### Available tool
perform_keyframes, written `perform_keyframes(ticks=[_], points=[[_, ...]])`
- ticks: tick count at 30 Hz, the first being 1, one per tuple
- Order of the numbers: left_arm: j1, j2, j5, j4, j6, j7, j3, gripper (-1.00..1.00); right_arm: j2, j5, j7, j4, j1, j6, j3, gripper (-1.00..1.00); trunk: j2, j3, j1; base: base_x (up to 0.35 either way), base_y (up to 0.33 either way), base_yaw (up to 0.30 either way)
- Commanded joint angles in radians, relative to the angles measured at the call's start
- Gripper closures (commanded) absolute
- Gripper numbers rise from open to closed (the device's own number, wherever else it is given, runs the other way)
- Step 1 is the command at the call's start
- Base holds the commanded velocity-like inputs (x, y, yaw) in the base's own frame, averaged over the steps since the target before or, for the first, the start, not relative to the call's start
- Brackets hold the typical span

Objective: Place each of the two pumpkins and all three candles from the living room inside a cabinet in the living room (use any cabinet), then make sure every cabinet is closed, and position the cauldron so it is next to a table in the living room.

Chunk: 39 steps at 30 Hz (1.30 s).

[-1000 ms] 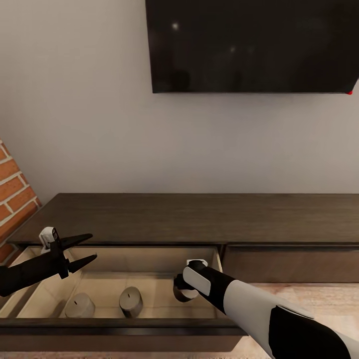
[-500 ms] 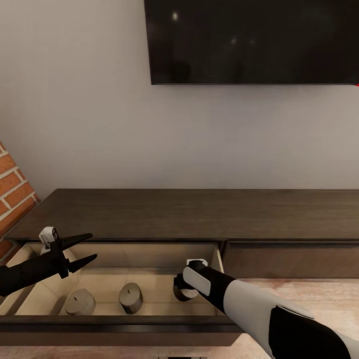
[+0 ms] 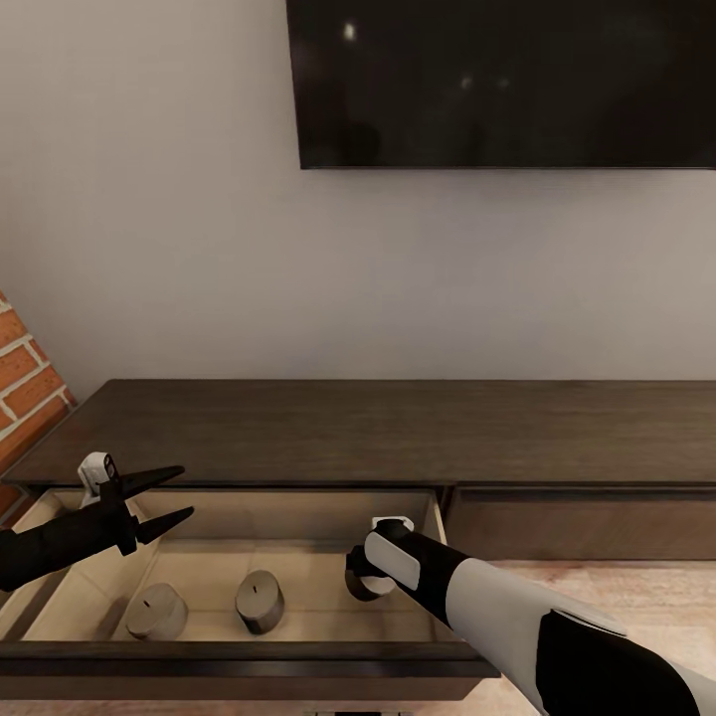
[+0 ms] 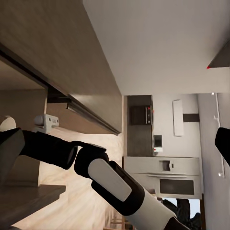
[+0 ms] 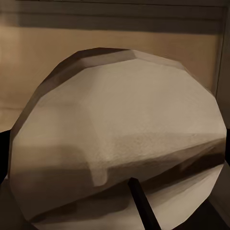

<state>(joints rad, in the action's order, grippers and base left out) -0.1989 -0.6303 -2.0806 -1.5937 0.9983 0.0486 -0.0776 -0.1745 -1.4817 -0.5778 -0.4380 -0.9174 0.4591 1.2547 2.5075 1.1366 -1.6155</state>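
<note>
The cabinet (image 3: pixel 398 433) drawer stands open. Two squat beige-grey candles (image 3: pixel 157 610) (image 3: pixel 260 600) rest upright on its pale floor at 7 o'clock. The right gripper (image 3: pixel 360 579) clamps a third candle (image 5: pixel 120 143) inside the drawer. The left gripper (image 3: pixel 175 494) hovers with fingers spread.

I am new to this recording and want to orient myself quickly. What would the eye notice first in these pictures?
First the open drawer of the long dark cabinet, its pale inside holding two candles side by side. The right gripper reaches into that drawer with a third candle close before its camera, while the left gripper hovers, fingers apart, over the drawer's left end. A large black TV hangs above.
</note>
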Motion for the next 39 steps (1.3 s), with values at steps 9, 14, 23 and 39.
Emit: perform_keyframes(ticks=[9, 14, 23, 39], points=[[-0.001, 0.000, -0.006, 0.000, 0.003, 0.005, -0.001, -1.00, 0.000, -0.008, -0.005, -0.001, -0.001, 0.000, 0.006, 1.00, 0.002, 0.020, -0.002, 0.000, 0.000, 0.000], [-0.001, 0.000, -0.006, 0.000, 0.003, 0.005, -0.001, -1.00, 0.000, -0.008, -0.005, -0.001, -0.001, 0.000, 0.006, 1.00, 0.003, 0.040, -0.004, 0.000, 0.000, 0.000], [-0.001, 0.000, -0.006, 0.000, 0.003, 0.005, -0.001, -1.00, 0.000, -0.008, -0.005, -0.001, -0.001, -0.002, 0.006, -1.00, 0.003, 0.043, -0.005, 0.000, 0.000, 0.000], [-0.001, -0.001, -0.009, 0.000, 0.003, 0.005, -0.001, -1.00, 0.000, -0.008, -0.004, -0.002, -0.001, -0.001, 0.006, -1.00, 0.003, 0.043, -0.005, 0.000, 0.000, 0.000]])
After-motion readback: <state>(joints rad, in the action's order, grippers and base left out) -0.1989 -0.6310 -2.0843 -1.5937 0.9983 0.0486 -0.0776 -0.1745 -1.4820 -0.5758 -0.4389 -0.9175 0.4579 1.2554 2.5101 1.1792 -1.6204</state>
